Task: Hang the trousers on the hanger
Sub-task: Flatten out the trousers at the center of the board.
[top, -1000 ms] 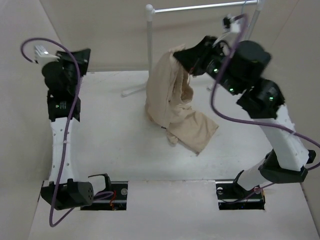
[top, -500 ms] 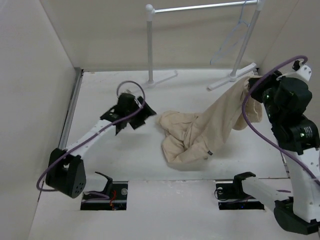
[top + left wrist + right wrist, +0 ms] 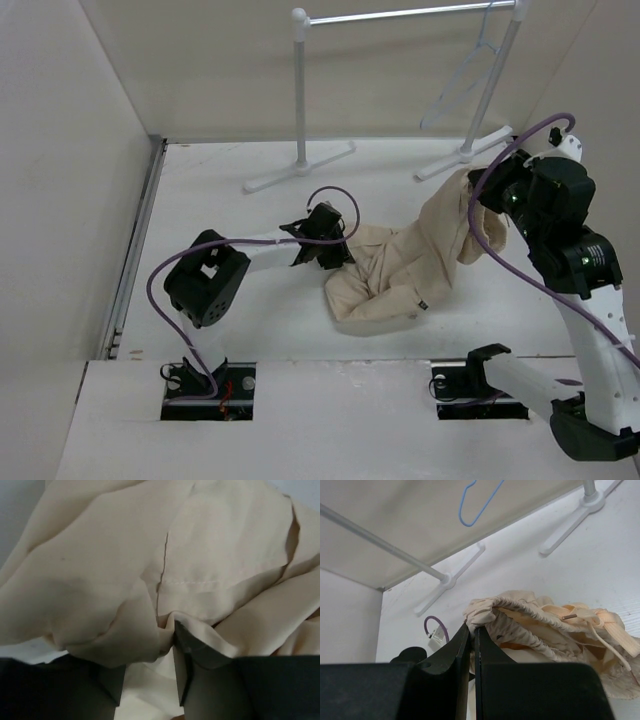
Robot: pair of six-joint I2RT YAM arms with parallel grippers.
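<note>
**Q:** What does the overhead camera show?

**A:** Beige trousers (image 3: pixel 385 275) lie crumpled in the middle of the table (image 3: pixel 230 200), with one end lifted toward the right. The right gripper (image 3: pixel 482 192) holds that raised end off the surface. I judge this is so the waist can be carried to the hanger (image 3: pixel 452 82). The hanger hangs on the garment rack (image 3: pixel 300 90) at the back right, well apart from the cloth. The left gripper (image 3: pixel 325 248) lies low at the heap's left edge, touching it.

**Q:** And the left wrist camera?

**A:** Cloth fills the view. The left gripper (image 3: pixel 145 677) has its two dark fingers (image 3: pixel 184 672) partly apart. A fold of the trousers (image 3: pixel 210 555) is bunched in the gap and draped over one tip. It cannot be told whether the fingers truly pinch the fold. I judge the claw is there to take a second hold, so the garment can be spread between both arms.

**Q:** The right wrist camera?

**A:** The right gripper (image 3: pixel 471 647) is closed almost to nothing on the gathered waistband (image 3: pixel 520 615), clamping a thin edge. The drawstring (image 3: pixel 592 625) dangles loose just beside it. Beyond, the hanger (image 3: pixel 484 507) hangs bare near the garment rack (image 3: pixel 380 544).

**Q:** How far along is the job?

**A:** Early, I judge: no part of the trousers is on the hanger.
</note>
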